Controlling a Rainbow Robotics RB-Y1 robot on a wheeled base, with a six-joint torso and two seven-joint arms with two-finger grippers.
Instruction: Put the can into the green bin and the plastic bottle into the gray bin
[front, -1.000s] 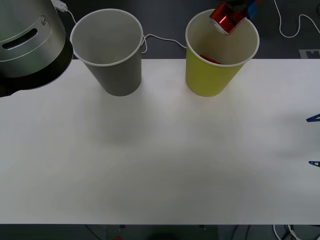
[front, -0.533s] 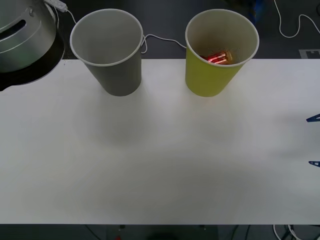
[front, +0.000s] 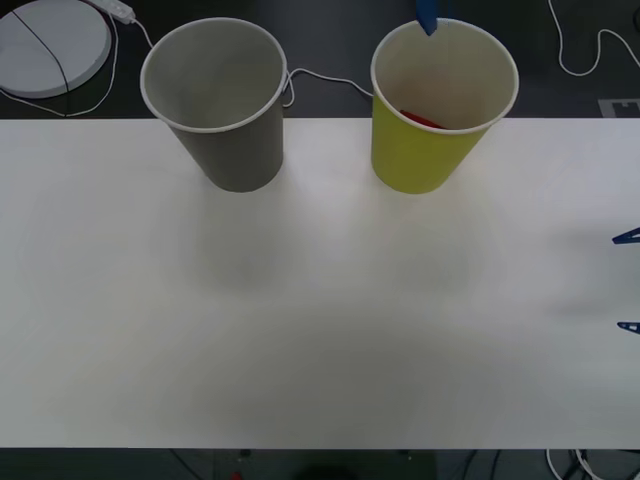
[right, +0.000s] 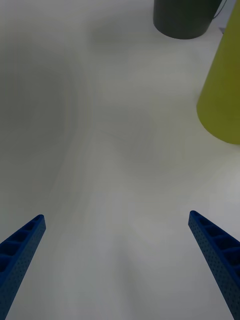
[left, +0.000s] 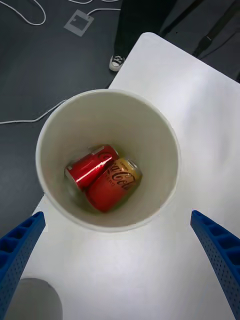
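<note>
The green bin (front: 443, 105) stands at the table's back right, the gray bin (front: 213, 100) at the back left. Seen from above, the green bin (left: 107, 107) holds the can (left: 114, 184), gold-topped with an orange-red body, lying beside a second, red can (left: 90, 166). A red sliver shows inside the bin in the front view. My left gripper (left: 117, 219) hangs open and empty above the green bin; one blue finger (front: 427, 15) shows over its far rim. My right gripper (front: 630, 282) waits open at the table's right edge, also open in its wrist view (right: 116, 217). The plastic bottle is out of view.
The white table (front: 320, 320) is bare in front of both bins. The right wrist view shows the gray bin (right: 185, 20) and green bin (right: 225, 100) ahead. On the dark floor behind lie a white round disc (front: 50, 45) and white cables (front: 590, 55).
The left gripper held a red can over the green bin, let it go, and the can now lies inside. The left arm's silver body has left the front view's top-left corner.
</note>
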